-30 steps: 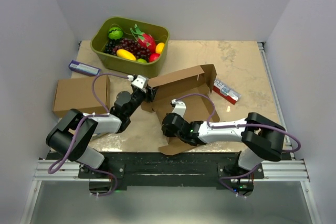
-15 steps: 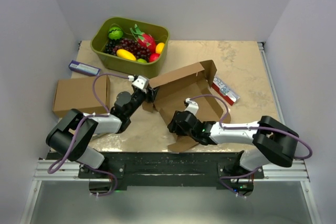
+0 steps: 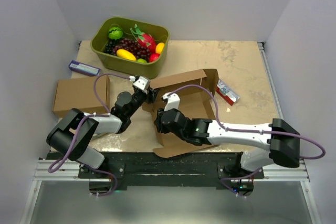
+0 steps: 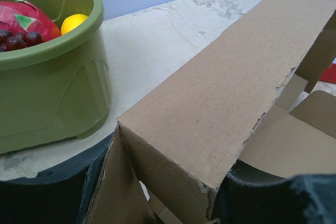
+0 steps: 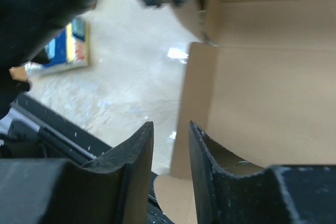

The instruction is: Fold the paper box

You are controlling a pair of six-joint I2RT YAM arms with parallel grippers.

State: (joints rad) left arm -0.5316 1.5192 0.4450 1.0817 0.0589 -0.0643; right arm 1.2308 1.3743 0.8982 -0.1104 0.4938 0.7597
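R-arm: right tool point(image 5: 169, 135) has risen at the near-left flap, fingers almost together, can't tell if they pinch it | L-arm: left tool point(image 3: 149, 94) clamped on far-left wall | paper box point(image 3: 191, 95): mid-counter point(image 3: 236, 61), half-open | you're likely starting the left flap fold

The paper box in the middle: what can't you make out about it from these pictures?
Top view: the right arm covers the middle of the paper box, hiding its floor.
Right wrist view: the right gripper sits at a flap's edge; whether it pinches it is unclear.
Left wrist view: the left gripper holds a wall; the frame cuts off its far end.
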